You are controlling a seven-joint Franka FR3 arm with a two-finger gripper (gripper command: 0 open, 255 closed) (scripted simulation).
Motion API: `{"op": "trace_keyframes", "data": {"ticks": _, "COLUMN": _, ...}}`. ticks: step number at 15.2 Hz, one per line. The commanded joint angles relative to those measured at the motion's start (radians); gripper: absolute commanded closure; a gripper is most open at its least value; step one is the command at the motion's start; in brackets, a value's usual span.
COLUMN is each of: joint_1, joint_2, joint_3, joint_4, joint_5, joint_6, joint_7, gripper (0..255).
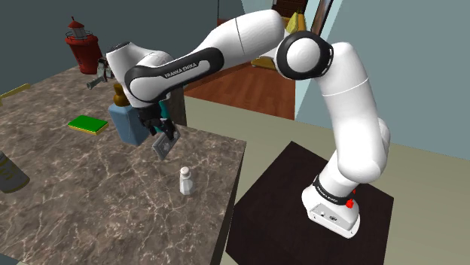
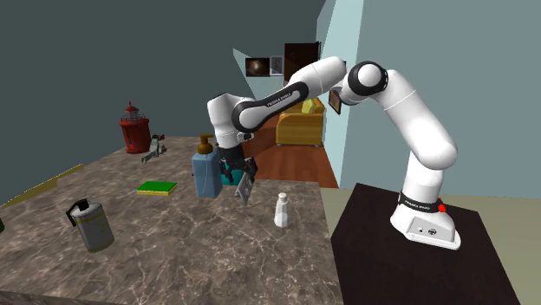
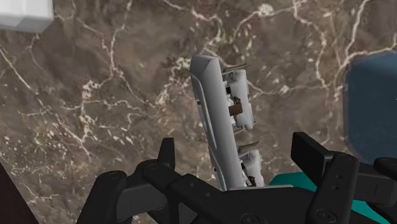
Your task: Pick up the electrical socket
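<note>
In the shoulder view you have the gripper open around the electrical socket [image 1: 164, 143], which is still standing on the marble counter [image 1: 90, 203]; it is a flat grey rectangular plate, tilted. One blue bottle [image 1: 126, 123] stands at ten o'clock from it and one small white bottle [image 1: 185, 181] at five o'clock. In the second exterior view the socket [image 2: 244, 187] stands under the gripper [image 2: 237, 173] on the veined brown stone. You can count one green pad [image 2: 157, 187] at nine o'clock and one red lighthouse [image 2: 133, 130] at ten. In the wrist view the socket [image 3: 219, 121] shows a smooth pale faceplate edge-on with boxy terminals behind, its near end between the open black fingers [image 3: 167, 153].
</note>
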Motion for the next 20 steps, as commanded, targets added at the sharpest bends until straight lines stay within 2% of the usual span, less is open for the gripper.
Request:
{"op": "trace_keyframes", "data": {"ticks": 1, "joint_1": 0.001, "joint_2": 0.006, "joint_3": -0.002, "joint_4": -0.011, "joint_5": -0.003, "joint_6": 0.016, "joint_7": 0.004, "gripper": 0}}
{"op": "trace_keyframes", "data": {"ticks": 2, "joint_1": 0.001, "joint_2": 0.006, "joint_3": -0.002, "joint_4": -0.010, "joint_5": -0.004, "joint_6": 0.016, "joint_7": 0.004, "gripper": 0}}
{"op": "trace_keyframes", "data": {"ticks": 3, "joint_1": 0.002, "joint_2": 0.007, "joint_3": -0.002, "joint_4": -0.008, "joint_5": -0.004, "joint_6": 0.014, "joint_7": 0.005, "gripper": 255}}
{"op": "trace_keyframes", "data": {"ticks": 12, "joint_1": 0.001, "joint_2": 0.006, "joint_3": -0.002, "joint_4": -0.010, "joint_5": -0.004, "joint_6": 0.016, "joint_7": 0.004, "gripper": 255}}
{"op": "trace_keyframes", "data": {"ticks": 20, "joint_1": 0.001, "joint_2": -0.033, "joint_3": 0.012, "joint_4": 0.037, "joint_5": 0.017, "joint_6": -0.065, "joint_7": -0.009, "gripper": 255}}
